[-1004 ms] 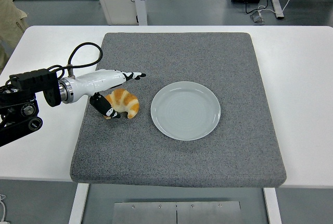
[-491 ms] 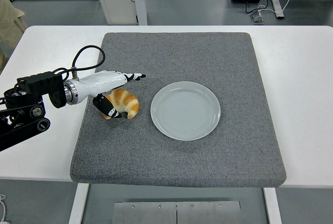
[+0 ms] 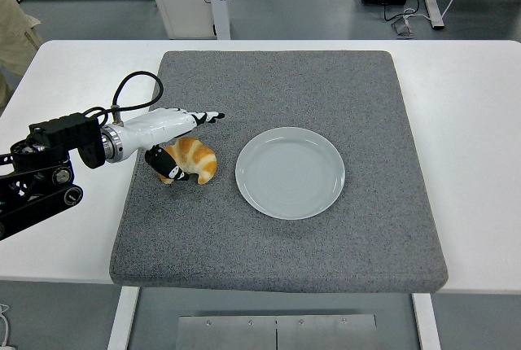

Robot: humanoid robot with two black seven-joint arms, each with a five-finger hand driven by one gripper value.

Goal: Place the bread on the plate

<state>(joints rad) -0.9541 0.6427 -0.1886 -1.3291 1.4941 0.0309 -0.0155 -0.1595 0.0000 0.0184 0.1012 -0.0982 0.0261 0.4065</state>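
Observation:
The bread, a golden croissant (image 3: 195, 160), lies on the grey mat left of the empty pale plate (image 3: 290, 172). My left hand (image 3: 194, 142), white with black fingertips, reaches in from the left and is at the croissant. Its fingers (image 3: 205, 116) stretch out straight above the far side of the bread. Its thumb (image 3: 167, 167) rests against the bread's left end. The hand is open and the bread sits on the mat. The right arm is out of view.
The grey mat (image 3: 326, 89) covers most of the white table (image 3: 472, 106). A black cable (image 3: 130, 94) loops above my left wrist. A person's beige sleeve (image 3: 12, 32) shows at the top left edge.
My left arm has shifted a little to the right and down, bringing the hand closer around the croissant. The croissant and the plate have stayed in place.

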